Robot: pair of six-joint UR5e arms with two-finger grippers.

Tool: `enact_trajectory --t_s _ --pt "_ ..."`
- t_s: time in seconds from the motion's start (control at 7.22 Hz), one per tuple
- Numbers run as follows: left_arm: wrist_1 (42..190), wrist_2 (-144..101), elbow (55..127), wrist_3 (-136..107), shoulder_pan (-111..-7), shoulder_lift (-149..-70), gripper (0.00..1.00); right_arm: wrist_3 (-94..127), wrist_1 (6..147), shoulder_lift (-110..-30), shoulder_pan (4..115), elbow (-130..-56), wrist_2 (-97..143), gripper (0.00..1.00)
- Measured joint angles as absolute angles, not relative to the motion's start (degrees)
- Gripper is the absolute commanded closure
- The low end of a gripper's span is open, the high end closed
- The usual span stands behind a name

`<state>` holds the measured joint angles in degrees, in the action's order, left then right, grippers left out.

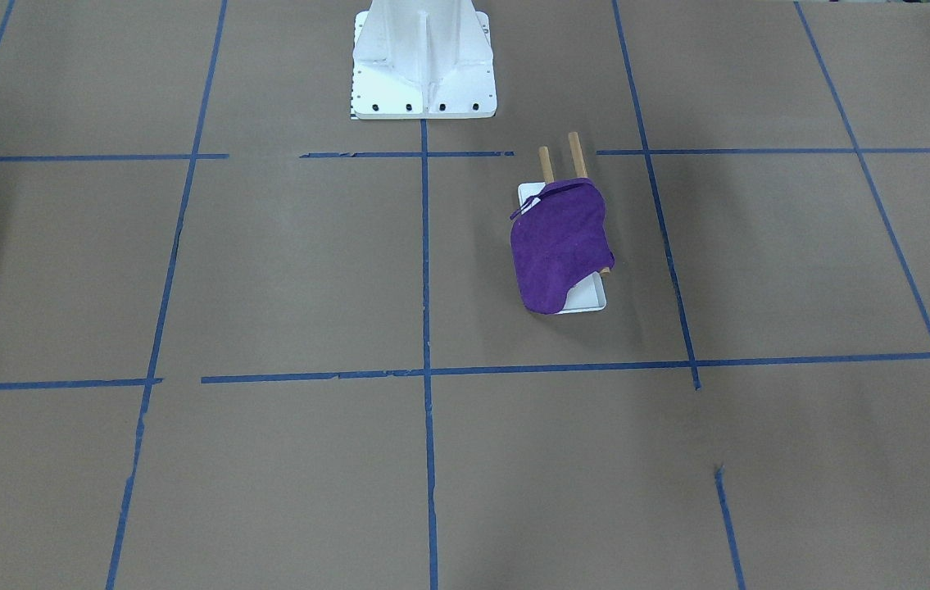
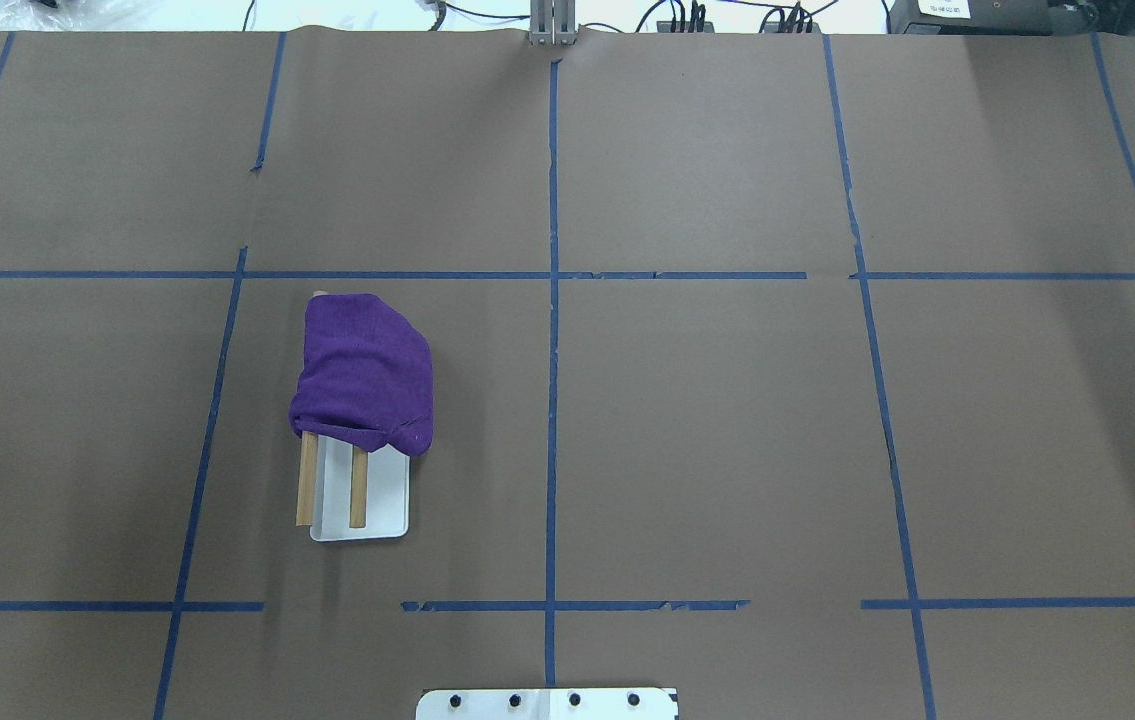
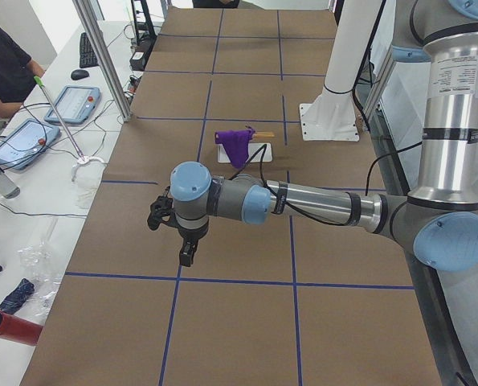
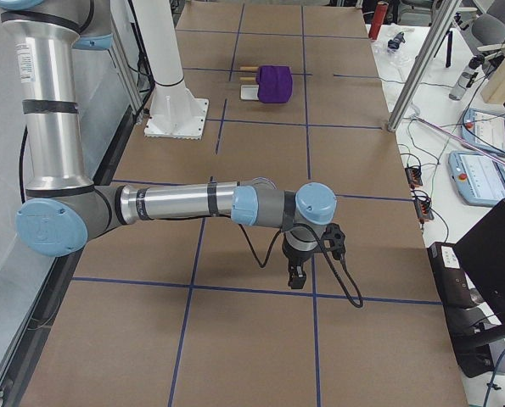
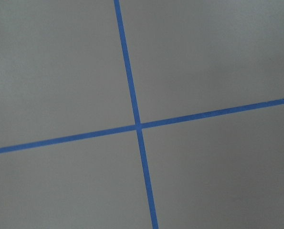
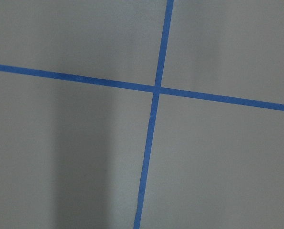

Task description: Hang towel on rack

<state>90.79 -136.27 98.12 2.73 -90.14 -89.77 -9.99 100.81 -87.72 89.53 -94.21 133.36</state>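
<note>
The purple towel point(image 1: 559, 246) is draped over the two tan dowels of the rack point(image 1: 548, 164) and covers most of its white base. It shows in the overhead view too, the towel point(image 2: 364, 372) on the rack point(image 2: 372, 500), left of the centre line. It also shows small in the left side view point(image 3: 237, 143) and the right side view point(image 4: 275, 83). My left gripper point(image 3: 187, 256) hangs far from the rack over the table's left end. My right gripper point(image 4: 295, 278) hangs over the right end. I cannot tell whether either is open or shut.
The large white bolted pedestal point(image 1: 424, 61) stands behind the rack. Blue tape lines grid the brown paper table. Operators' desks with tablets point(image 3: 22, 143) and cables lie beyond the table's far side, and metal posts point(image 3: 102, 56) stand at its edge.
</note>
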Motion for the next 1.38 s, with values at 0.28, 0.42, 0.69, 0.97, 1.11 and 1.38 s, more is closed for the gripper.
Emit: enact_trajectory --t_s 0.28,0.42,0.69,0.97,1.11,1.38 --pt "90.79 -136.61 98.57 2.8 -90.23 -89.16 0.0 -9.75 100.67 -88.35 89.62 -94.83 134.05 0.0" --pt "90.85 -136.65 98.87 2.81 -90.26 -88.95 0.0 -9.57 100.69 -88.66 89.64 -95.35 133.52 0.0" --pt "90.88 -136.67 100.49 2.63 -90.26 -87.87 0.0 -9.06 100.77 -89.55 89.65 -96.73 132.29 0.0" --pt "90.78 -136.67 102.43 1.99 -90.3 -86.36 0.0 -8.67 100.8 -90.77 89.65 -97.42 132.17 0.0" --pt "90.53 -136.67 102.78 0.86 -90.29 -86.2 0.0 -8.61 100.77 -91.58 89.65 -97.44 132.26 0.0" --pt "90.28 -136.67 102.68 -0.73 -90.24 -86.09 0.0 -8.53 100.47 -92.98 89.65 -98.32 132.32 0.0"
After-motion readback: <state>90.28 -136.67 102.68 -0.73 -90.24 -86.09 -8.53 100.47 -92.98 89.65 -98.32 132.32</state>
